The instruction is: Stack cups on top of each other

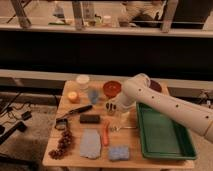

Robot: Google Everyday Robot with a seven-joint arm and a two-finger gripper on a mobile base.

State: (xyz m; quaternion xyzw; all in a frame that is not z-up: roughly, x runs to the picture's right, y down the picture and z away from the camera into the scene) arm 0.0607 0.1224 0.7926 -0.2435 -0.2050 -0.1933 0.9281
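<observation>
The pale blue translucent cup (93,96) stands upright on the wooden table (131,156), left of the orange-red bowl (112,88). The shiny silver cup (110,107) stands just below that bowl, to the right of the blue cup. My gripper (114,108) hangs at the end of the white arm (160,103), right at the silver cup and partly covering it. I cannot tell whether it touches the cup.
A green tray (162,132) fills the table's right side. A purple bowl (155,85) peeks out behind the arm. Also on the table: a white tub (82,80), an orange (73,96), a black brush (75,112), a dark block (90,119), a carrot (105,134), a cloth (91,143), a sponge (119,152) and grapes (62,144).
</observation>
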